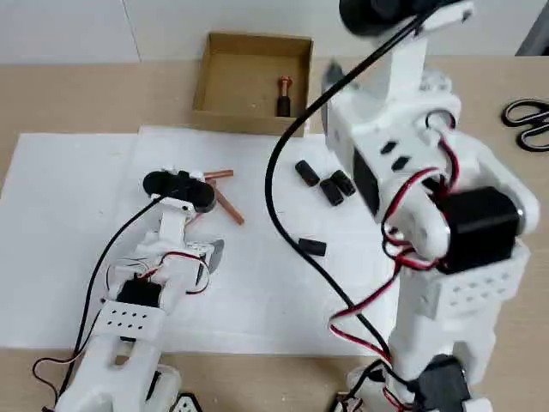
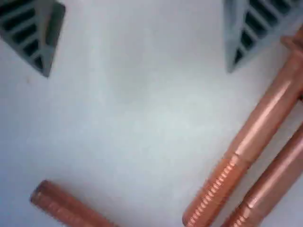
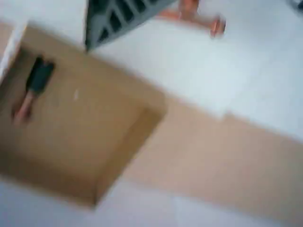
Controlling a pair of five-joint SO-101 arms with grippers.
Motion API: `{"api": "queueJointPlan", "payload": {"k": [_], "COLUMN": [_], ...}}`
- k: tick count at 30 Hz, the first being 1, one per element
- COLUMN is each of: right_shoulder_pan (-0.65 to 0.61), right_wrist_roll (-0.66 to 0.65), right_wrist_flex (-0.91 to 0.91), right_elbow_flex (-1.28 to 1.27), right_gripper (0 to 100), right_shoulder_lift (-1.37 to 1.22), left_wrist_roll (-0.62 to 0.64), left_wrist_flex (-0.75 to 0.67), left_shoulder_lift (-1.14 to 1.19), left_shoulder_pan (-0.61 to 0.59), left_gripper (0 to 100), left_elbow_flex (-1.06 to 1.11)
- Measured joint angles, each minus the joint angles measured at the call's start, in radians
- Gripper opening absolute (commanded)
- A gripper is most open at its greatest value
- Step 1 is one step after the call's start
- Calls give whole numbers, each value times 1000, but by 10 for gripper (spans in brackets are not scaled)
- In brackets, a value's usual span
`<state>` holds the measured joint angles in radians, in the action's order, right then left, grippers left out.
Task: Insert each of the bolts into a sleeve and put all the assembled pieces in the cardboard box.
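Note:
My left gripper [image 2: 137, 71] is open just above the white paper, with nothing between its fingertips. Two copper bolts [image 2: 258, 137] lie side by side close to one fingertip, and a third bolt [image 2: 66, 208] lies apart from them. From above, the bolts [image 1: 228, 206] lie beside the left arm's wrist [image 1: 182, 189]. Several black sleeves [image 1: 330, 190] are scattered on the paper under the right arm. The cardboard box [image 1: 214, 86] holds one bolt in a sleeve [image 1: 283, 94], also seen as the assembled piece [image 3: 35, 85]. My right gripper [image 1: 331, 77] is at the box's right edge.
A white paper sheet [image 1: 69, 257] covers most of the wooden table. Scissors [image 1: 527, 120] lie at the far right edge. The right arm [image 1: 446, 232] and its black cable [image 1: 274, 197] hang over the paper's right half. One sleeve [image 1: 312, 247] lies apart from the others.

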<state>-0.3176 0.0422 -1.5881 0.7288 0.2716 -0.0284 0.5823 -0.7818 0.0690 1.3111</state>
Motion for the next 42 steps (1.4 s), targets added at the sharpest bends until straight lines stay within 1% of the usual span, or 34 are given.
{"api": "queueJointPlan", "payload": {"k": [2, 4, 10, 16, 19, 22, 24, 27, 31, 34, 36, 39, 42], "right_shoulder_pan": [0, 5, 17, 18, 20, 21, 18, 20, 17, 8, -15, -46, -63], "right_wrist_roll": [0, 0, 0, 2, -3, -86, -166, -256, -377, -470, -534, -600, -621], "right_wrist_flex": [-57, -74, -81, 12, 58, 57, 55, 55, 17, 9, 9, 11, 37], "right_elbow_flex": [0, -41, -391, -761, -864, -879, -885, -887, -885, -887, -887, -887, -891], "right_gripper": [238, 238, 238, 242, 277, 308, 307, 307, 302, 248, 200, 153, 136], "right_shoulder_lift": [8, 20, 64, 37, -11, -63, -100, -129, -137, -138, -140, -143, -144], "left_wrist_roll": [0, 0, 0, 0, -2, -2, -2, -2, -2, 2, 3, 69, 169], "left_wrist_flex": [0, 0, 0, 0, 0, -9, 3, 92, 279, 413, 494, 652, 810], "left_shoulder_lift": [0, 0, 0, 0, 0, 0, 0, 0, 0, 0, 0, 0, 0], "left_shoulder_pan": [0, 0, 5, 5, 5, 5, -25, -109, -244, -339, -381, -419, -453], "left_gripper": [226, 227, 227, 227, 227, 227, 227, 227, 227, 227, 227, 227, 227], "left_elbow_flex": [0, 0, 0, 0, 0, 0, -11, -98, -264, -391, -463, -571, -649]}}
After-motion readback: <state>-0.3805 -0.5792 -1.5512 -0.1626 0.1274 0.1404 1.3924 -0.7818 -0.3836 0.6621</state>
